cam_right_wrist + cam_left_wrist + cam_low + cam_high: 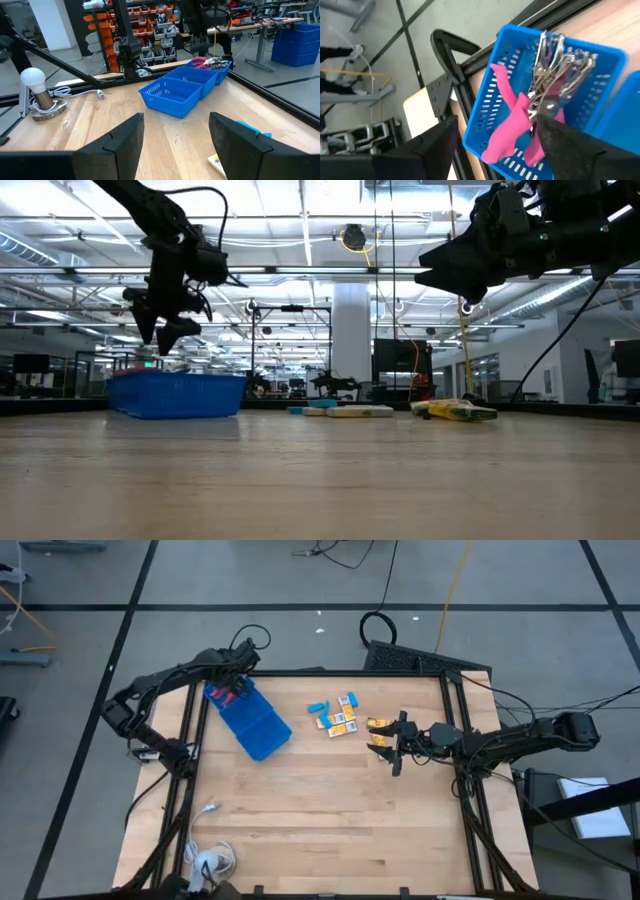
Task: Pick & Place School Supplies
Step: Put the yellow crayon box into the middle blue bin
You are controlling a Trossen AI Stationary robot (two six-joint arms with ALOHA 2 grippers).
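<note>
While the left gripper [236, 686], fingers apart, hangs above the scissors [540, 100] in the tray [262, 730], the right gripper [393, 743], fingers apart, probably must pick the next item.

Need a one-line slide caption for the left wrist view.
Pink-handled scissors lie in the end compartment of the blue tray, below the open left gripper.

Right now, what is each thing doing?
Pink-handled scissors: lying in the tray's end compartment.
Blue tray: on the table, other compartments look empty.
Yellow blocks: loose on the table.
Left gripper: fingers open above the tray.
Right gripper: fingers open, holding nothing.
</note>
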